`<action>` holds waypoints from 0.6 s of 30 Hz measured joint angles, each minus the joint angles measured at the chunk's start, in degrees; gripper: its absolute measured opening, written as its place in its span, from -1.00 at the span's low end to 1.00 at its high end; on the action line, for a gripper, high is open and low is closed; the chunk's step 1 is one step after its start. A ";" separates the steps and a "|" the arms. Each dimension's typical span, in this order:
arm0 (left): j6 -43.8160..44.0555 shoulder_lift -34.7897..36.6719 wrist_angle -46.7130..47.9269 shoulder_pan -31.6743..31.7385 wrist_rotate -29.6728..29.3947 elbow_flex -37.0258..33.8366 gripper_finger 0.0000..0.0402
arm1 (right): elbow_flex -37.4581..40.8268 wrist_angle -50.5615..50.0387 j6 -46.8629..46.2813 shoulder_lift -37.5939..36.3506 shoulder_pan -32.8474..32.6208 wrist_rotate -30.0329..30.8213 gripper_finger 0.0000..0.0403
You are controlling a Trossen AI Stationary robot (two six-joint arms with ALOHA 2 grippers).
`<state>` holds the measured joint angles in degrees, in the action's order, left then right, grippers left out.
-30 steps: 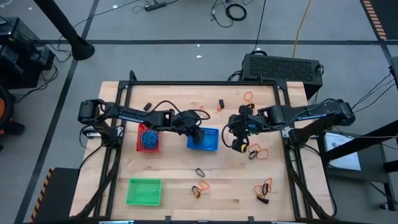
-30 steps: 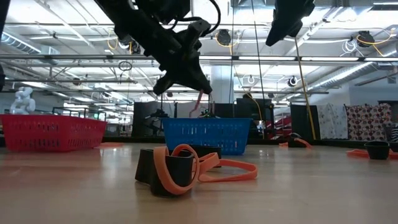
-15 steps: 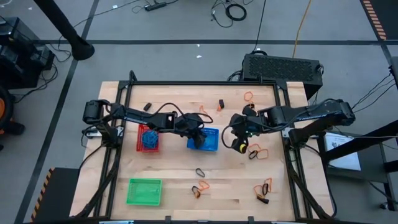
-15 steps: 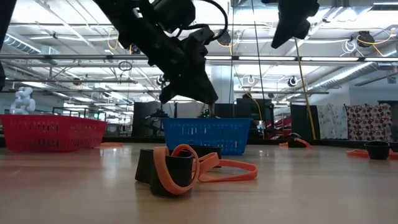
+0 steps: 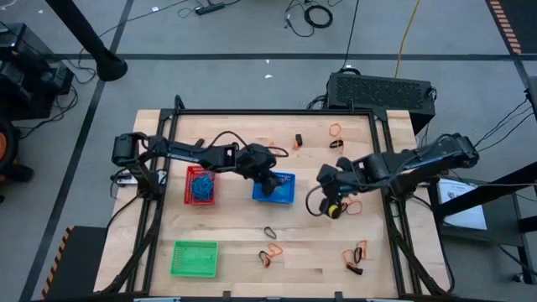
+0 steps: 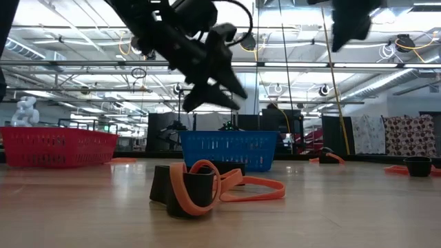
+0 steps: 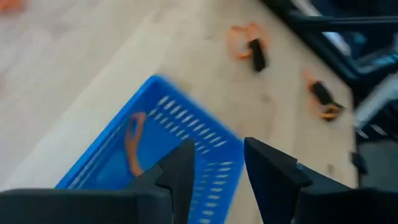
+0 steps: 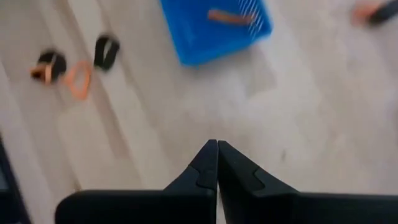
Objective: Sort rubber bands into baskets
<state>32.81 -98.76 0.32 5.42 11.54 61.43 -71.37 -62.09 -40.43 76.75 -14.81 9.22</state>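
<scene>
Hovering left hand (image 5: 270, 182) above blue basket (image 5: 284, 191)

No text, label, brand, number or sign is showing legibly in any view.

robotics lab: grey floor with loose cables (image 5: 306, 14), ceiling trusses (image 6: 386, 65), strip lights, wooden bench (image 5: 235, 231).

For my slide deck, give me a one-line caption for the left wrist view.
Open left gripper above the blue basket, an orange rubber band lying inside.
</scene>
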 joint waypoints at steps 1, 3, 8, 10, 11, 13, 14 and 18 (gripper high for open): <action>-1.48 0.00 -0.03 0.03 1.43 0.88 -0.28 | 0.00 -1.10 -1.12 -0.01 -0.53 -0.54 -1.00; -5.04 0.00 -0.15 -0.29 3.23 3.19 -0.28 | 0.00 -3.29 -3.14 -0.29 -1.43 -0.72 -1.00; -9.51 0.09 -0.10 -1.79 2.34 9.78 -0.28 | 5.38 -1.51 -7.69 -5.08 -3.07 -2.35 -1.00; -11.35 0.09 0.40 -2.41 1.32 12.52 -0.28 | 10.38 2.26 -10.79 -8.74 -4.06 -4.65 -1.00; -12.49 0.11 0.46 -2.81 0.38 13.70 -0.28 | 13.36 4.04 -12.84 -10.65 -4.72 -5.16 -1.00; -14.99 -0.16 0.50 -3.84 -2.41 15.97 -0.28 | 18.91 7.58 -17.45 -14.58 -6.02 -5.58 -1.00; -16.34 -0.59 0.54 -4.28 -3.93 17.23 -0.28 | 21.53 9.19 -20.12 -16.47 -6.66 -6.05 -1.00; -19.70 -4.52 2.38 -5.34 -5.62 23.65 -0.28 | 29.57 12.17 -30.17 -22.32 -9.31 -6.29 -1.00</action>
<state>13.12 -103.28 2.70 0.07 5.92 85.08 -41.81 -49.92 -70.60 54.43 -24.12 2.94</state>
